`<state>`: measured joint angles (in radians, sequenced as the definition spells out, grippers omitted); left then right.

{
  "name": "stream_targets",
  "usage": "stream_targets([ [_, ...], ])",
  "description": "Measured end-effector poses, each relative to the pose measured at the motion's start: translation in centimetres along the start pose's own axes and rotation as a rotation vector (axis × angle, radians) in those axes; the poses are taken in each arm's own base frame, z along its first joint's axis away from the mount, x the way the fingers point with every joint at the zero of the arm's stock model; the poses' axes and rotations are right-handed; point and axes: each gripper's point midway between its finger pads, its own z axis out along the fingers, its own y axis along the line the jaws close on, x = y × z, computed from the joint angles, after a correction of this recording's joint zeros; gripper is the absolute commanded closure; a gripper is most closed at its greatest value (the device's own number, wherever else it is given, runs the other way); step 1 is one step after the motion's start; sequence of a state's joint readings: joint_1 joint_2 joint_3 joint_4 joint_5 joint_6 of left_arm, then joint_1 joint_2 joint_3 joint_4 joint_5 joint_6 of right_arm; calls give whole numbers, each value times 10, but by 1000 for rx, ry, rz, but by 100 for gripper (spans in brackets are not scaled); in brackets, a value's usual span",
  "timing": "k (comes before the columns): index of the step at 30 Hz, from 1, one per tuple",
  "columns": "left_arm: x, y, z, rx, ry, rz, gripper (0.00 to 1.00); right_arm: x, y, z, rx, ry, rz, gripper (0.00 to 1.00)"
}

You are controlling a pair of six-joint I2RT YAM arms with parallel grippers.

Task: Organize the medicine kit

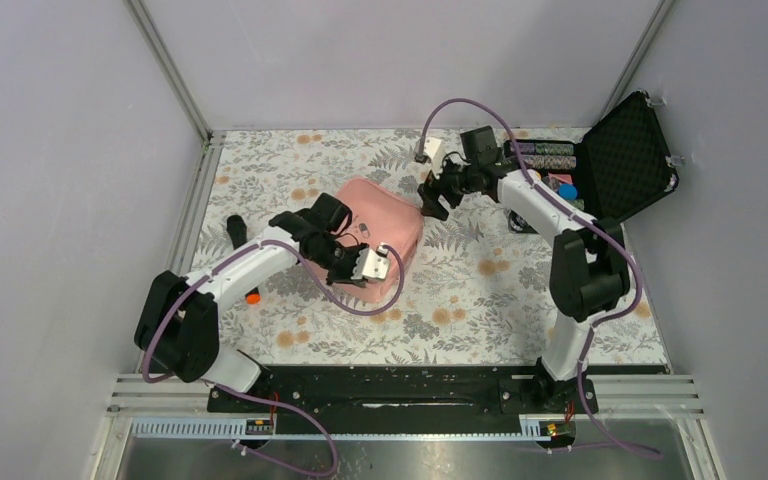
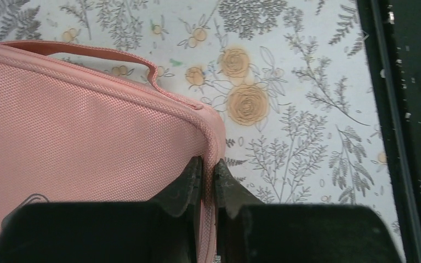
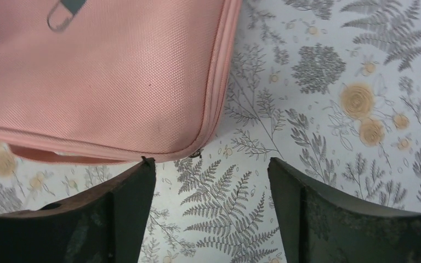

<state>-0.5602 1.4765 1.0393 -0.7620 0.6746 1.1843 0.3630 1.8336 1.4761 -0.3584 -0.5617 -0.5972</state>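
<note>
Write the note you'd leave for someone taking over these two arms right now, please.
Left gripper: shut on a near corner seam of the medicine kit.
Right gripper: open, empty, just off the kit's far corner, over the flowered tablecloth.
Kit: mid-table, lid down. What looks like a zip pull sits at the corner by the right gripper.
Done: the kit looks closed.
Left: confirm the zip is fully shut. The black case stands open at the back right.
</note>
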Motion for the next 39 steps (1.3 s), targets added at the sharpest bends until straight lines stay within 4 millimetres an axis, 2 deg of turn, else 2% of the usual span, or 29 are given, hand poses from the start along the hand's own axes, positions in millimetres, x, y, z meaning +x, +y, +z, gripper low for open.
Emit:
stream_targets([
  [3,-1,-11,-2,33,0,7,100,20,8,9,-75,46,-87,30],
  [8,-1,-13,-2,40,2,16,100,46,9,23,-154,120,-188,31],
  [12,-1,-13,-3,39,2,15,100,56,11,29,-203,145,-239,30],
  [15,-1,-13,-3,38,2,15,100,54,14,32,-235,157,-270,32],
  [18,-1,-12,-3,37,4,12,100,48,16,38,-274,169,-318,39],
  [23,0,-12,-3,32,7,-7,100,48,27,43,-336,201,-348,65],
  [28,3,-13,-2,23,7,-54,100,42,26,50,-365,203,-338,91],
  [32,6,-12,-4,-12,-5,-129,100,40,29,52,-385,195,-306,100],
  [35,8,-11,-5,-38,-24,-199,100,40,30,54,-370,188,-258,100],
  [39,8,-9,-4,-76,-48,-306,100,39,32,53,-308,189,-112,100],
])
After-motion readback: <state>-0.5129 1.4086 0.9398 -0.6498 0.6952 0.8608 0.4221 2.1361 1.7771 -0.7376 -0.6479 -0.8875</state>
